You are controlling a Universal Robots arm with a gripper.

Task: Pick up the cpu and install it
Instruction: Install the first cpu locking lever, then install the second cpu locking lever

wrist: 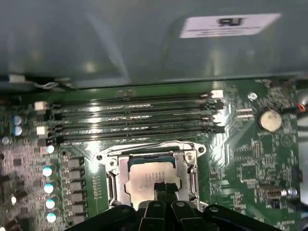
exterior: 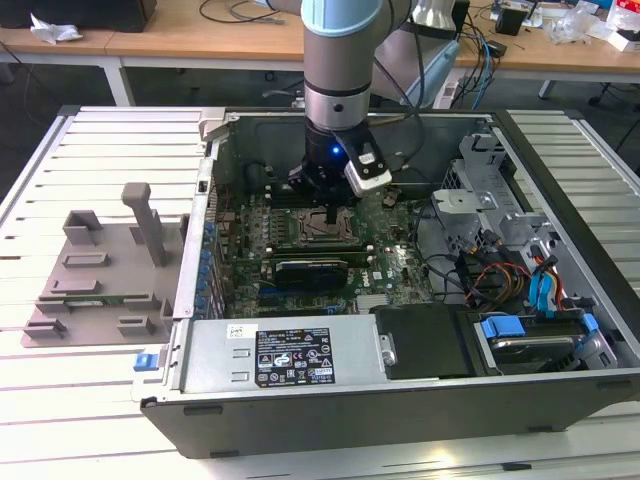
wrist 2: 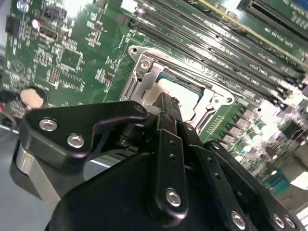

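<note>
— Where was the cpu (wrist: 151,177)?

— In both wrist views it sat inside the socket frame (wrist: 115,180) on the green motherboard (wrist: 240,159), its pale metal top (wrist 2: 178,91) facing up. In the first wrist view its near edge was covered by the gripper (wrist: 163,190), so only part of the square could be seen.

— And the fingers?

— They looked drawn close together, the tips nearly meeting right over the chip. They were not pinching its edges; they were closed with nothing between them.

— What about the exterior view?

— The arm (exterior: 340,60) reached down into the open computer case (exterior: 400,410), and the gripper (exterior: 328,205) stood over the socket. The chip itself was too small and too covered there to make out. To the exterior view's left, a grey fixture plate (exterior: 95,285) lay on the slatted table (exterior: 60,400), right beside the case.

— Anything cut off?

— The memory slots (wrist: 134,120) ran beside the socket.
</note>
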